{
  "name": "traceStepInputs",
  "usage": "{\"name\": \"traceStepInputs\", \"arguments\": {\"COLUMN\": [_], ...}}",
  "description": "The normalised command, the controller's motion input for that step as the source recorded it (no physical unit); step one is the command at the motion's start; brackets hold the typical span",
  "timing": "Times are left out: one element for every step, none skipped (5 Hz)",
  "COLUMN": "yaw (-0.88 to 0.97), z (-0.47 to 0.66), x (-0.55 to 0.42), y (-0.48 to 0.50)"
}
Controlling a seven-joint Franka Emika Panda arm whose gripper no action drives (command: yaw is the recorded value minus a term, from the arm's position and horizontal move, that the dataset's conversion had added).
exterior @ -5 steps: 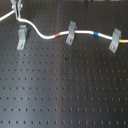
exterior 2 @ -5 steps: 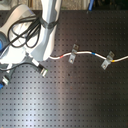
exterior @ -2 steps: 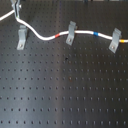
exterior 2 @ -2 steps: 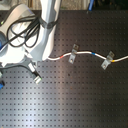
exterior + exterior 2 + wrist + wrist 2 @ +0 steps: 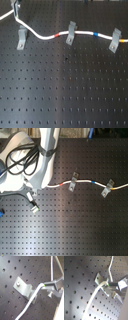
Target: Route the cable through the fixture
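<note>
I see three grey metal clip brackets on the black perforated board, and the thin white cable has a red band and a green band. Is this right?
Not quite. The second band on the thin white cable is blue, not green; the first exterior view shows it between two brackets. The red band and the three grey metal clip brackets on the black perforated board are right.

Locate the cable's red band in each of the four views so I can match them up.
First exterior view: red band on the cable, just off the middle fixture, on the first exterior view's left of it.
Second exterior view: red band, on the second exterior view's left of the same fixture.
First wrist view: not in it.
Second wrist view: not in it.
Shared landmark: the middle fixture.
</note>
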Motion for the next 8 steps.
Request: {"name": "traceStepInputs", "arguments": {"yaw": [0.53,0.33,0.18,0.26,0.11,-0.07,0.00,0.00], "z": [0.24,0.08,0.00,0.03,0.11,0.13,0.01,0.00], "x": [0.058,0.131,0.315,0.337,0.073,-0.222,-0.327,-0.260], "y": [0.189,0.109,-0.176,-0.264,-0.282,0.008,0.216,0.350]}}
